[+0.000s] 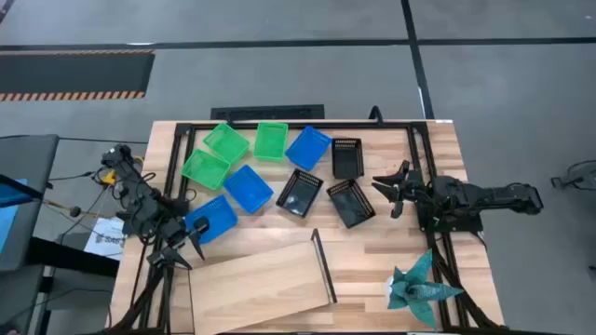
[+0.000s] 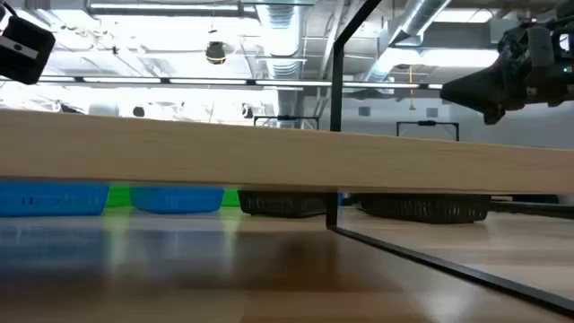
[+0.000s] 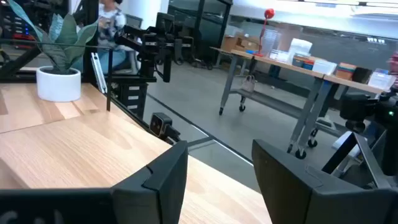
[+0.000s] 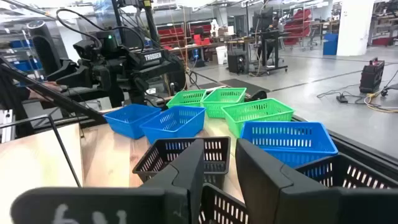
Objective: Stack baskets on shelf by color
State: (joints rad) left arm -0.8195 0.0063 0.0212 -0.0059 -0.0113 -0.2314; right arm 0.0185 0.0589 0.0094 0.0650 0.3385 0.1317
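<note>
Nine baskets lie flat on their bottoms on the table. Three are green [image 1: 226,141] [image 1: 271,140] [image 1: 205,168], three blue [image 1: 308,146] [image 1: 248,188] [image 1: 211,220] and three black [image 1: 346,157] [image 1: 300,193] [image 1: 351,202]. The light-wood shelf [image 1: 265,279], with a black upright [image 1: 323,265] on its right edge, lies near the front. My left gripper [image 1: 186,249] is open and empty beside the nearest blue basket. My right gripper [image 1: 391,193] is open and empty, raised above the table [image 2: 480,90] just right of the black basket [image 4: 180,155].
A teal potted plant stands at the front right, also in the left wrist view [image 3: 62,37]. A black metal frame [image 1: 414,140] runs along the table's far and right sides. Bare wood shows between the shelf and the black baskets.
</note>
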